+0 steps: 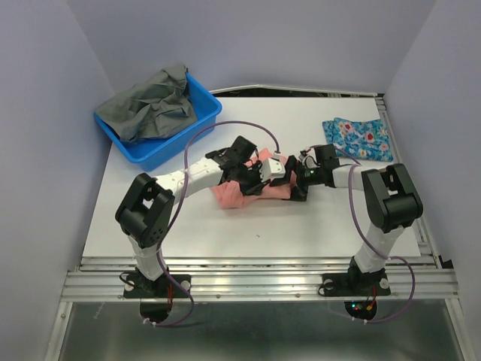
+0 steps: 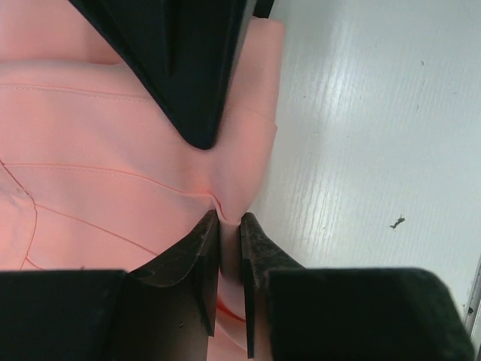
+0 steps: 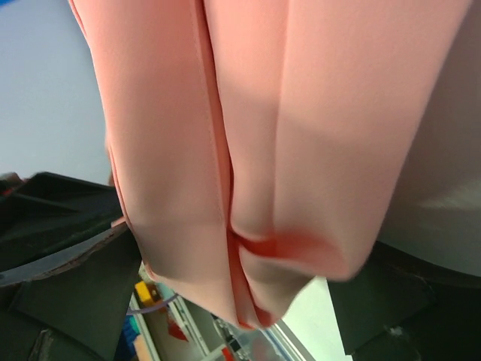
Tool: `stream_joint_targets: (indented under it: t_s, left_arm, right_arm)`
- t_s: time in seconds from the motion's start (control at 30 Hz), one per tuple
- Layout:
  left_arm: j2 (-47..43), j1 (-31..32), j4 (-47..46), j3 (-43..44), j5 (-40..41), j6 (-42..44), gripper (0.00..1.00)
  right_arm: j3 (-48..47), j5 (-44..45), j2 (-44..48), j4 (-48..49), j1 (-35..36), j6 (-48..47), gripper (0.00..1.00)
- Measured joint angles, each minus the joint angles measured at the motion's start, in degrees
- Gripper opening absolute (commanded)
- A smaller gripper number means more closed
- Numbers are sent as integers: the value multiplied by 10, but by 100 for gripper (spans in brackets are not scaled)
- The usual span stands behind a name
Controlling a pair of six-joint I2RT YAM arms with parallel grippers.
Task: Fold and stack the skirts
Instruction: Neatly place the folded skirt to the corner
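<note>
The salmon-pink skirt (image 1: 234, 197) lies bunched mid-way across the table (image 1: 225, 233), long axis left-right, under both arms. The left end effector (image 2: 229, 226) pinches its edge fold. The right end effector (image 3: 240, 286) stands spread around the cloth.

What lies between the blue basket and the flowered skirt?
Top view: the pink skirt and both grippers between basket and flowered skirt, crossed by the left arm's purple cable.

pink skirt (image 1: 227, 198) mostly hidden under arms (image 1: 201, 174), edges cropped close-up
</note>
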State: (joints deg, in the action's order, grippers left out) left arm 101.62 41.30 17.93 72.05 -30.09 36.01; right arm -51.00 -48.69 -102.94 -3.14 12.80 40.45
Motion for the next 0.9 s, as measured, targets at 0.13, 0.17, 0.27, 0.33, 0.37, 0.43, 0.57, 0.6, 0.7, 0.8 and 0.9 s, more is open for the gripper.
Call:
stream_joint_targets:
  t_s: [0.13, 0.17, 0.27, 0.33, 0.37, 0.43, 0.57, 0.6, 0.7, 0.8, 0.9]
  left_arm:
    - [0, -2, 3, 0, -7, 8, 1]
    - [0, -2, 4, 0, -10, 10, 1]
    - [0, -2, 8, 0, -14, 16, 13]
    - [0, -2, 7, 0, -13, 17, 30]
    - [0, -3, 5, 0, -11, 16, 34]
    - [-1, -9, -3, -1, -7, -5, 49]
    - [-44, -31, -33, -36, 3, -82, 63]
    - [-74, -46, -41, -58, 7, -124, 64]
    - [-156, -90, -43, -97, 14, -213, 79]
    - [-241, -136, -51, -132, 28, -327, 96]
    - [-281, -155, -61, -172, 39, -439, 96]
  right_arm:
    - [0, 2, -29, 67, 0, 47, 97]
    - [0, -2, -37, 87, 0, 60, 91]
    - [-2, 1, -55, 134, 5, 81, 60]
    - [-2, 6, -66, 152, 12, 87, 38]
    - [-1, 10, -68, 154, 14, 90, 32]
    - [-1, 15, -69, 156, 16, 86, 22]
    - [-1, 52, -59, 140, 21, 41, 16]
    - [-2, 60, -56, 130, 21, 27, 15]
    - [-8, 82, -43, 100, 21, -15, 15]
    - [-17, 98, -35, 74, 21, -51, 15]
    - [-28, 110, -35, 49, 21, -80, 15]
